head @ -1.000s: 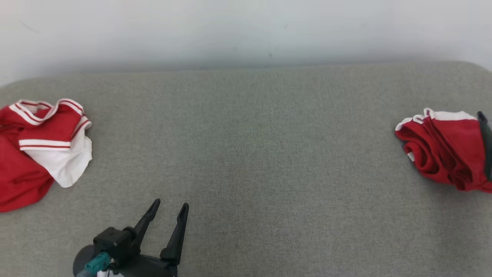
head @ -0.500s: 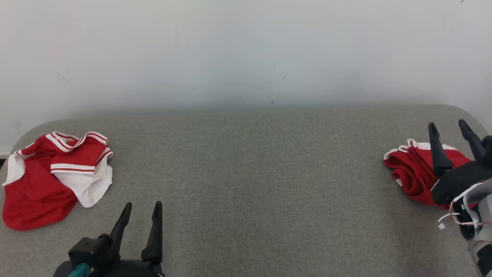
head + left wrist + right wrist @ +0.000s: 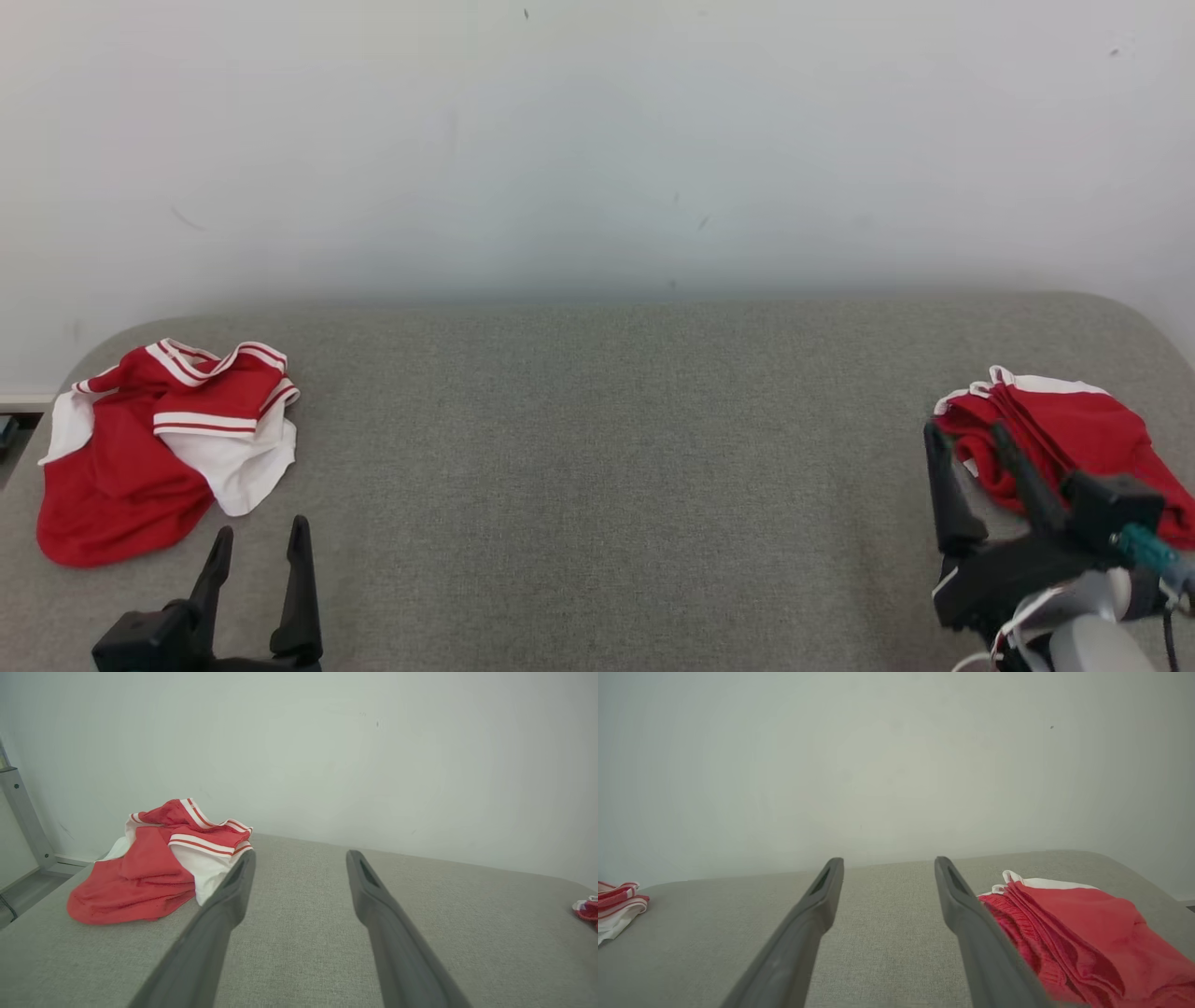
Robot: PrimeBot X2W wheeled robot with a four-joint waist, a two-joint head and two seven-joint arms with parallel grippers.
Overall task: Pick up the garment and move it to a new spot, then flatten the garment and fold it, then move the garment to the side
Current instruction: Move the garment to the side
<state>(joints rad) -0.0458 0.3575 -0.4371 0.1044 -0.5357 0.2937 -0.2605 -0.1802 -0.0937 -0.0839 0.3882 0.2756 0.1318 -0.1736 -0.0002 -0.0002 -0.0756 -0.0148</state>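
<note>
Two open hands, two red garments at opposite ends of the grey tabletop.

Head view: crumpled red-and-white garment (image 3: pixel 140 448) lies at far left of tabletop (image 3: pixel 607 467), near the back edge; folded red garment (image 3: pixel 1074 420) lies at far right. Left hand (image 3: pixel 261 527) low at front left, fingers spread, nothing between them, just in front of the crumpled garment and apart from it. Right hand (image 3: pixel 964 429) front right, fingers spread and empty, tips at the folded garment's left edge; contact cannot be told. Pale wall (image 3: pixel 597 140) behind.
Left wrist view: left hand (image 3: pixel 301 854) wide open above bare cloth surface; crumpled garment (image 3: pixel 154 872) beside its left finger.
Right wrist view: right hand (image 3: pixel 888 860) wide open, holding nothing; folded garment (image 3: pixel 1073 924) against the right finger's outer side.
</note>
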